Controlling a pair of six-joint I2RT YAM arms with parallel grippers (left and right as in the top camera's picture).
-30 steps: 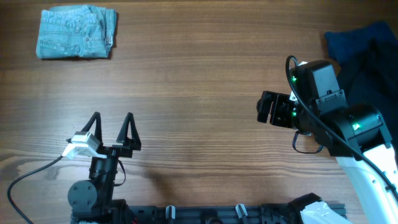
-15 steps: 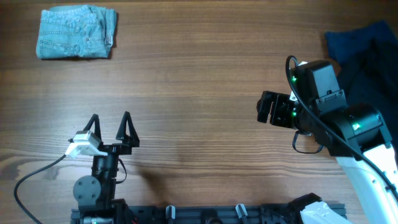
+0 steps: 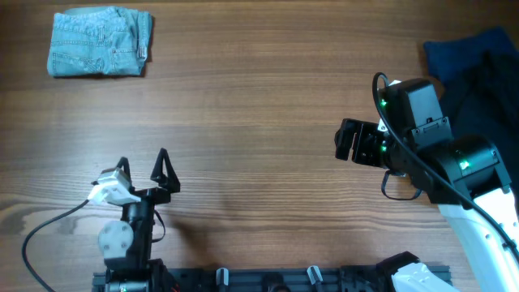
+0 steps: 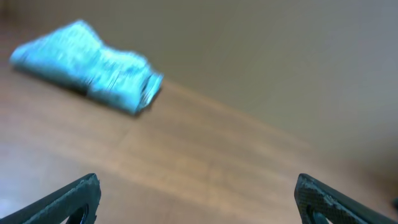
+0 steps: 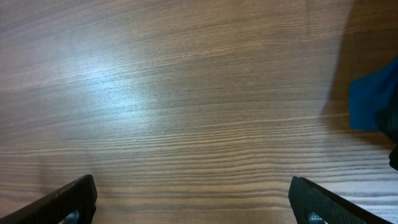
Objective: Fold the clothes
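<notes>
While the folded clothes (image 3: 100, 42) lie at the table's (image 3: 259, 89) far corner, the left gripper (image 3: 142, 158) eases back, jaws wide.
The right gripper (image 3: 347, 140) stays unmoved, jaws apart, near dark fabric (image 3: 478, 57).

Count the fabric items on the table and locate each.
2: denim shorts at the far-left corner; dark navy pile at the right edge, partly out of frame, possibly hiding more.

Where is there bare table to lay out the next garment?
Widest bare wood: the table middle, between the shorts at the far left and the dark pile at the far right. Also bare between the left claw and right claw. Crowded: the right side, with the right arm and pile.
</notes>
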